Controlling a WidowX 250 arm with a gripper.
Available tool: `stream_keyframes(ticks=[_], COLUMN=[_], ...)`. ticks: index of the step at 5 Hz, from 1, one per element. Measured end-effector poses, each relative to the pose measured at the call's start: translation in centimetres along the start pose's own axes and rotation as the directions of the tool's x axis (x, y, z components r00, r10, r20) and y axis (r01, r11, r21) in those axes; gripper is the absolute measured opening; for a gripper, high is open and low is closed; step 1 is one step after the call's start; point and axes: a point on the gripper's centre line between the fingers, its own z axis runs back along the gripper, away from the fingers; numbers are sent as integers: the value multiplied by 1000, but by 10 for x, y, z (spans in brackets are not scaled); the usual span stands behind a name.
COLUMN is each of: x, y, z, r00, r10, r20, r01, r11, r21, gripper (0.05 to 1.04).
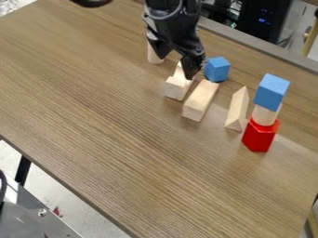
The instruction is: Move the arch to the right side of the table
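On the surface point(124, 139), left of and beyond the red block point(260, 135), the apparent arch point(177, 87) was placed; farther beyond that block, the pincer point(176, 66) was held spread. Grasping was judged in hand, with straddling and closing called for next.

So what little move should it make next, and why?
Probably ease the open fingers down a little around the pale block under them, which looks to be the arch, then close. They hang apart right over its far end, so they seem nearly lined up. I'd keep it straight and gentle, as the blue block stands close by.
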Motion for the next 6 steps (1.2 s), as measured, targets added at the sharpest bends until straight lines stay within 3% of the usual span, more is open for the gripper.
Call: stream_keyframes(ticks=[1,3,5,6], x=[-3,-17,-5,0], y=[2,-2,2,5], z=[-11,-37,-51,-57], r00=[1000,995,992,990], r10=[14,61,118,140], r20=[-17,-81,-35,-22], r01=[-14,-63,-119,-140], r11=[1000,998,993,990], r21=[8,-25,-12,-6], gripper=[999,999,999,954])
